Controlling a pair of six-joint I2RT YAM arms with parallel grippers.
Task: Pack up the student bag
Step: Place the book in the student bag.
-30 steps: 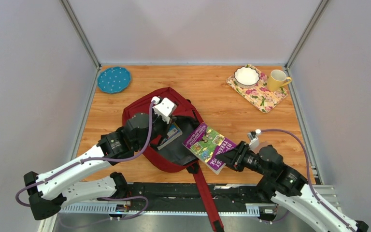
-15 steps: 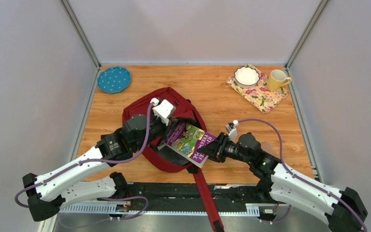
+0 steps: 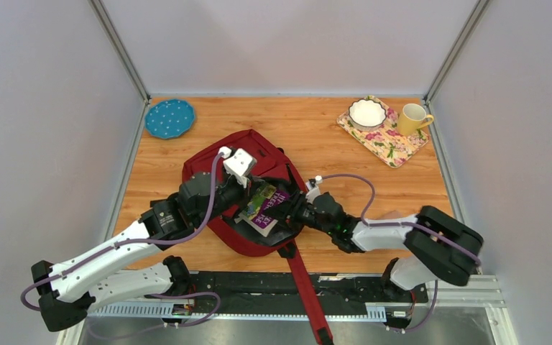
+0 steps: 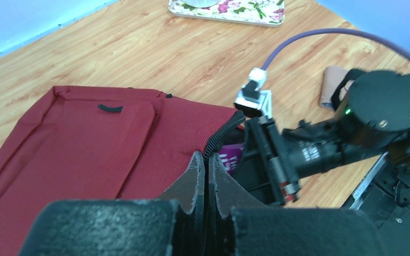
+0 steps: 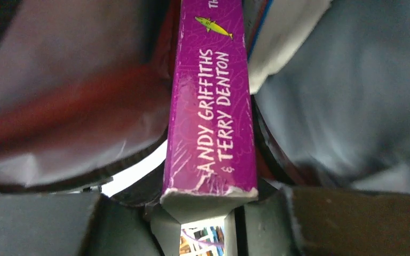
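The dark red student bag (image 3: 208, 162) lies open in the table's middle; it also shows in the left wrist view (image 4: 96, 144). My left gripper (image 4: 207, 160) is shut on the bag's black zipper edge (image 4: 221, 136), holding the opening up. My right gripper (image 3: 293, 212) is shut on a purple book (image 3: 267, 205) and holds it partly inside the bag's opening. In the right wrist view the book's purple spine (image 5: 211, 106) reads "Andy Griffiths & Terry Denton", with the bag's grey lining (image 5: 352, 96) around it.
A blue plate (image 3: 169, 118) sits at the back left. A floral tray (image 3: 392, 144) with a white bowl (image 3: 367, 112) and a yellow mug (image 3: 413, 118) stands at the back right. The bag's red strap (image 3: 307, 295) runs over the near edge.
My right gripper has moved left with the purple book, from beside the bag into its opening. My left gripper has kept its hold on the bag's edge.
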